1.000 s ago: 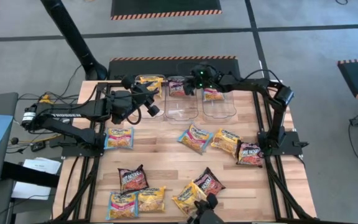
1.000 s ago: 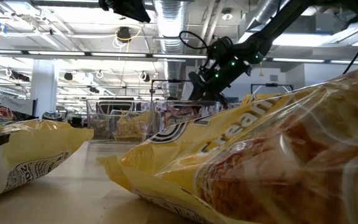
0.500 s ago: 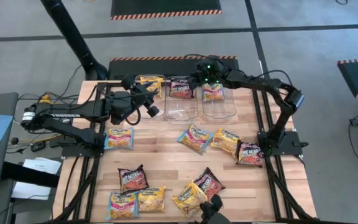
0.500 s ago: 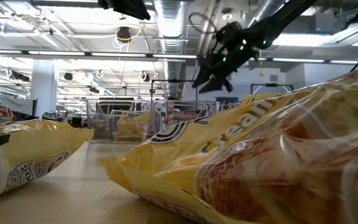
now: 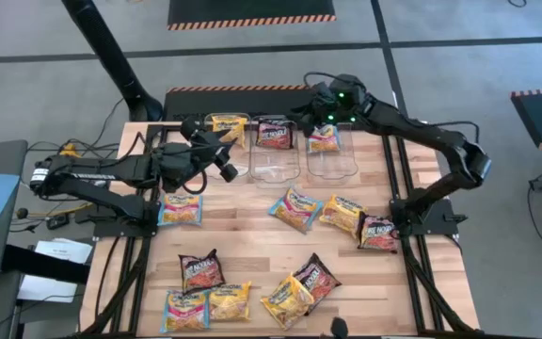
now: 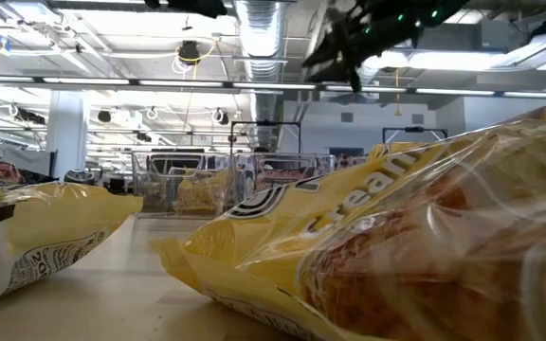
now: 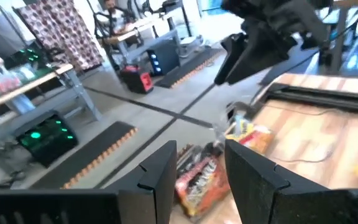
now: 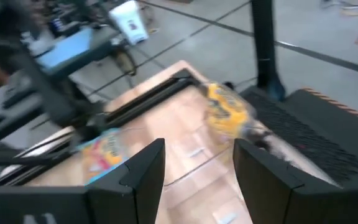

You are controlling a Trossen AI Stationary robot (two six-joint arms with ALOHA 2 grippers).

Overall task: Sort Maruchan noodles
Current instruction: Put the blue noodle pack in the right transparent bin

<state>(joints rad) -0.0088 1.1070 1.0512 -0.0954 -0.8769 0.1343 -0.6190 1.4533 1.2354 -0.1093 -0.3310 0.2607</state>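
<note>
Three clear bins stand along the table's far edge. The left bin holds a yellow packet (image 5: 228, 123), the middle bin a maroon packet (image 5: 273, 133), and the right bin a light blue and orange packet (image 5: 324, 139). Several more Maruchan packets lie flat on the wood, among them a light blue one (image 5: 180, 209), a yellow one (image 5: 342, 212) and a maroon one (image 5: 376, 231). My right gripper (image 5: 305, 113) (image 8: 197, 171) hangs open, high above the gap between the middle and right bins. My left gripper (image 5: 233, 147) (image 7: 197, 174) is open beside the left bin, pointing at the bins.
Black frame rails (image 5: 139, 226) run along the table's left and right sides. In the low view a big yellow packet (image 6: 396, 246) fills the near foreground. Bare wood (image 5: 243, 235) lies between the bins and the near rows of packets.
My right gripper has risen well above the bins and drawn away from the middle bin toward the table's right, staying open. The maroon packet it stood over now shows in full inside the middle bin. My left gripper has barely moved.
</note>
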